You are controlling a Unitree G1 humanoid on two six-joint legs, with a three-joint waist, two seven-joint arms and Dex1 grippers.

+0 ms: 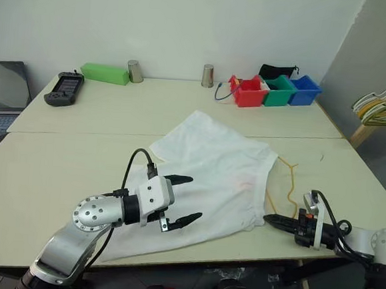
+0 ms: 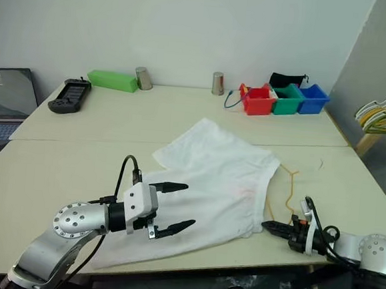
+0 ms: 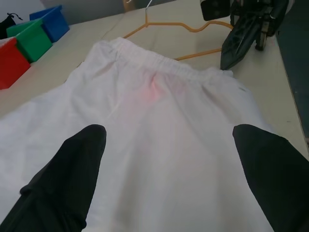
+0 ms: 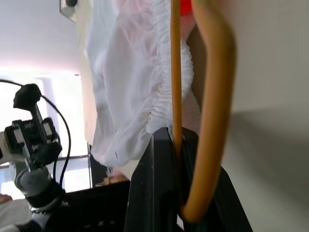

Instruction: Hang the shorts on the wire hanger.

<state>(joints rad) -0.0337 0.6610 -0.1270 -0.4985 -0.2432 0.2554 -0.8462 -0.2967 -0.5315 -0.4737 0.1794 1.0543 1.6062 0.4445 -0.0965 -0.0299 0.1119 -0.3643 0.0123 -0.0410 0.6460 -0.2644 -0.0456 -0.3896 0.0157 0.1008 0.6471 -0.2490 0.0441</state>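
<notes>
Right wrist view, right end effector (image 4: 176, 159) apparently pinching wire hanger (image 4: 175, 72), beside shorts (image 4: 130, 82)

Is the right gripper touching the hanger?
Touching. The right wrist view shows the right gripper shut on the hanger, wire pinched between its black fingers.

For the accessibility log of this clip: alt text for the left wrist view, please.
White shorts lie spread on a pale table, seen between the left gripper's wide-open black jaws. Past the gathered waistband lies a yellow-orange wire hanger, with the right gripper shut on its wire at the waistband's edge. Red, green and blue bins stand farther off.
</notes>
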